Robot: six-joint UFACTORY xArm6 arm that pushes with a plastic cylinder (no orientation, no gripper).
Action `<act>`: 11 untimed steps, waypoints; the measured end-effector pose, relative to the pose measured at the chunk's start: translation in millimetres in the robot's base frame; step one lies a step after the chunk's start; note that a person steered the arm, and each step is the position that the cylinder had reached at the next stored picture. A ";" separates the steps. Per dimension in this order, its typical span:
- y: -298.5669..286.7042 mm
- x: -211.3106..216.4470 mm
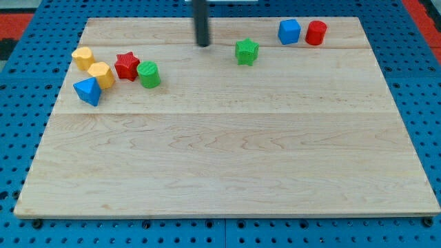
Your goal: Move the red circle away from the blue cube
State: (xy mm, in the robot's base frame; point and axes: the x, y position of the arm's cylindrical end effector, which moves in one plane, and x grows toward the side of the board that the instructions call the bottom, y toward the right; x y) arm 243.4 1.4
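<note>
Left cluster: yellow block (83,58) at the view's far left; second yellow block (101,74) just beside it; blue block (87,91) below, touching the second yellow; red star (127,65) against the green cylinder (149,74).
My tip (203,45): on the bench (220,158) near the view's top, well apart from every block; rod only, no fingers, so no hold to tell.
Green star (247,51): between my tip and the right-hand pair, alone.
Blue cube (289,32): near the view's top right.
Red circle (316,32): just right of the blue cube, nearly touching; upright, long axis vertical, round, so no facing.
</note>
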 end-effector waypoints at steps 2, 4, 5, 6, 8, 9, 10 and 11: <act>169.4 -32.9; 169.0 73.9; 182.1 27.8; 193.7 -18.2; 287.5 -22.7; 263.9 60.2; 293.0 38.0; 290.4 -22.9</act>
